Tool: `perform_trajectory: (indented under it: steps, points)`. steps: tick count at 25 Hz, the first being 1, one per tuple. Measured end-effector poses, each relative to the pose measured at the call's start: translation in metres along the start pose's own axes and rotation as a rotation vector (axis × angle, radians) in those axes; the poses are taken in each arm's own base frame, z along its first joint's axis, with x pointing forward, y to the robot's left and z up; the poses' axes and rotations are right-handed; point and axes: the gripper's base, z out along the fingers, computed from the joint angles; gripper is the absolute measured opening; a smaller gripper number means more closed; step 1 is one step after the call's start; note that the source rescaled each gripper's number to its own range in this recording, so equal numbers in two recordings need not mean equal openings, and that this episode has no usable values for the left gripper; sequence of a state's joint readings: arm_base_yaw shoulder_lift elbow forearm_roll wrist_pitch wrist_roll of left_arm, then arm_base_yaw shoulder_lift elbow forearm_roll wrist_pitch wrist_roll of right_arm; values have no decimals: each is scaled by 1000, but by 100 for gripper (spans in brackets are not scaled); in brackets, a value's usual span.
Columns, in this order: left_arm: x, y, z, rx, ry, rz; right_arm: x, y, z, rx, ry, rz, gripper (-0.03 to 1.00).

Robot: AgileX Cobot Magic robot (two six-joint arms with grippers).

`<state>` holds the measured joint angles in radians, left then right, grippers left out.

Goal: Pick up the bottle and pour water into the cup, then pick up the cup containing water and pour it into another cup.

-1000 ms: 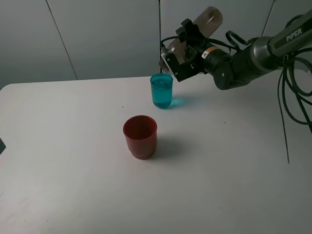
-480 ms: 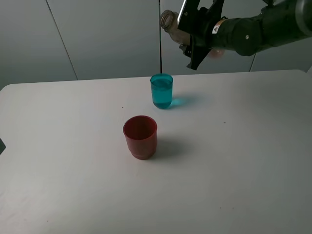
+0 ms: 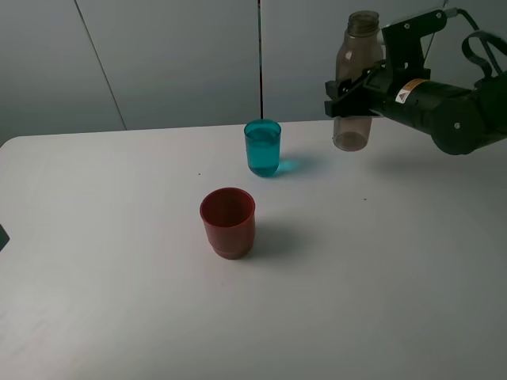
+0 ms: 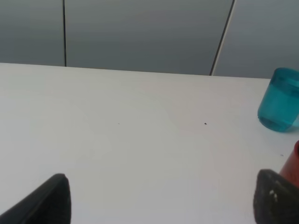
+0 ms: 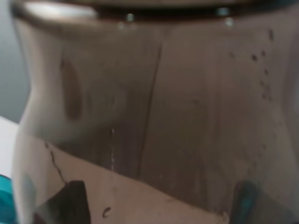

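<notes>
Bottle (image 3: 352, 133): tall and smoky brown, with no cap. It stands straight up with its mouth on top, to the right of the teal cup and apart from it (I cannot tell if its bottom touches the table).
Right gripper (image 3: 353, 99): its black fingers press on the middle of the bottle from both sides and pinch it tight.
Right wrist view: the bottle (image 5: 154, 116) fills almost the whole picture, with tiny drops on its wall.
Teal cup (image 3: 262, 148): stands upright near the back of the table and has water in it.
Red cup (image 3: 228, 222): stands upright nearer the front, a little left of the teal cup and not touching it.
Left gripper (image 4: 163, 203): its fingers are spread far apart, low over the table, with nothing between them.
Table (image 3: 119, 277): white and flat.
</notes>
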<state>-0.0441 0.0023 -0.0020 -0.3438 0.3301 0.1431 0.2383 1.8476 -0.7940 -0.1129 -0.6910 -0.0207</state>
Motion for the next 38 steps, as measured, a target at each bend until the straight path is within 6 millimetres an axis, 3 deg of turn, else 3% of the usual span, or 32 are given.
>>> perform_trajectory:
  steps: [6,17,21,28,38]
  points:
    - [0,0,0,0,0,0,26,-26,-16,129,59,57,0]
    - [0,0,0,0,0,0,33,-58,-24,219,76,79,0]
    - [0,0,0,0,0,0,33,-60,-24,218,71,86,0]
    - [0,0,0,0,0,0,54,-55,-16,165,102,86,0]
    - [0,0,0,0,0,0,52,-46,-14,57,76,46,0]
